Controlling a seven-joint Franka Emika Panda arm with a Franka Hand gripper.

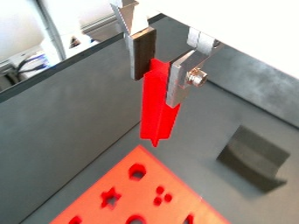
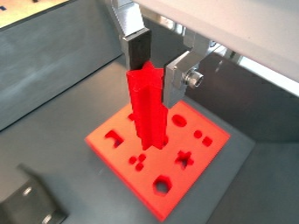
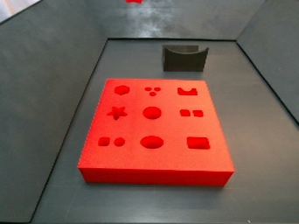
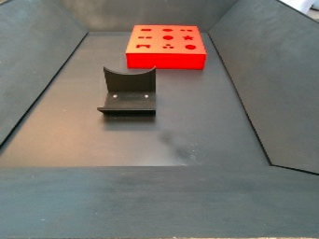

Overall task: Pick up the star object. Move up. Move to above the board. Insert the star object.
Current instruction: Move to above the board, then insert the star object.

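My gripper point(image 1: 162, 74) is shut on the star object point(image 1: 156, 109), a slim ridged red peg hanging upright from the jaws; both also show in a wrist view as the gripper point(image 2: 158, 74) and peg point(image 2: 149, 109). The peg is held high above the board point(image 2: 111, 150), a flat red slab with shaped holes, including a star hole point(image 2: 181, 159). The board lies on the dark floor in both side views point(image 3: 170, 127) point(image 4: 169, 58). Only the peg's lower tip point(image 3: 135, 2) shows at one side view's upper edge; the gripper is out of both side views.
The fixture point(image 3: 184, 57), a dark bracket on a base plate, stands on the floor apart from the board and also shows in the views point(image 4: 127, 91) point(image 1: 254, 156) point(image 2: 30, 206). Sloping dark walls enclose the floor.
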